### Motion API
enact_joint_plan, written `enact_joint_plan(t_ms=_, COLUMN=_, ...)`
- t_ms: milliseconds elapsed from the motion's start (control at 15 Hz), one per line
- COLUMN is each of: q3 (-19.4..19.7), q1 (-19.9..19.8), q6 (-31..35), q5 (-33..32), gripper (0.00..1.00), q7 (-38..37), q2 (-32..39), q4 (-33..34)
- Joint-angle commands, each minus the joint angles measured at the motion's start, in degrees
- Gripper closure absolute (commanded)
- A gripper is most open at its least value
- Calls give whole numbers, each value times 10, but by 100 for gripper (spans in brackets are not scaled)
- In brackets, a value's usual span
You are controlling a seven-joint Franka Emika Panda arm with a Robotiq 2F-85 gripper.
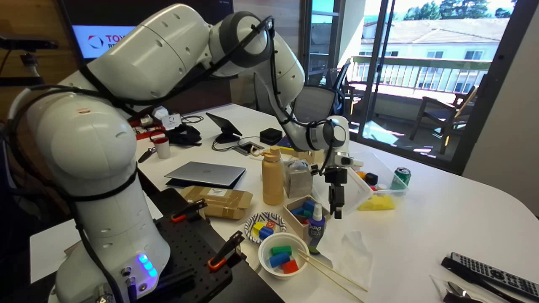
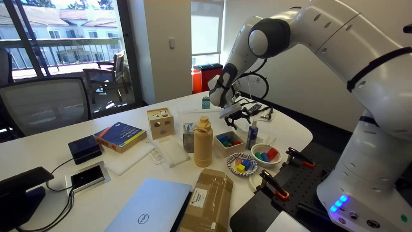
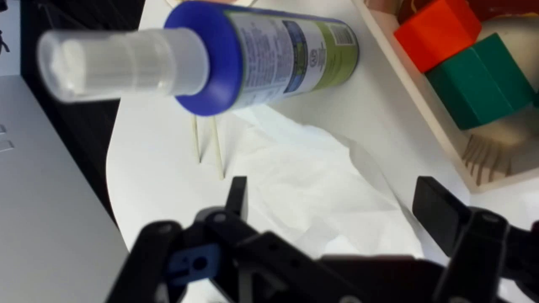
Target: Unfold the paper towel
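The paper towel (image 1: 353,254) lies spread and creased on the white table, past the spray bottle in an exterior view. From the wrist view, the towel (image 3: 311,185) appears as a thin rumpled sheet with a raised, wavy right edge. Its lower part is covered by the gripper body there. My gripper (image 3: 332,183) is open, fingers wide apart, and holds nothing. In an exterior view the gripper (image 1: 338,213) hangs above the table near the towel's far end, apart from it. Against the white table, the towel is hard to make out behind the gripper (image 2: 239,124).
Close to the towel stand a purple-blue spray bottle (image 3: 286,54) and a box (image 2: 229,150) of blocks. Two thin sticks (image 3: 217,147) lean from the white bowl (image 1: 269,271) toward the towel. A tall tan bottle (image 1: 273,181) and a clear bin (image 1: 396,192) are nearby.
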State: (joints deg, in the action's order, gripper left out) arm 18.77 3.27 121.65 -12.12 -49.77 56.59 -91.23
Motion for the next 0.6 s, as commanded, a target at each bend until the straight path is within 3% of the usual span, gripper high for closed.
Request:
enact_joint_plan(t_ms=0, q3=-28, q1=-68, q6=-28, q5=41, gripper=0, q7=98, q2=-60, q4=-9)
enact_joint_plan(t_ms=533, q3=-57, q1=-193, q6=-152, q5=127, gripper=0, q7=374, q2=-108, q4=35)
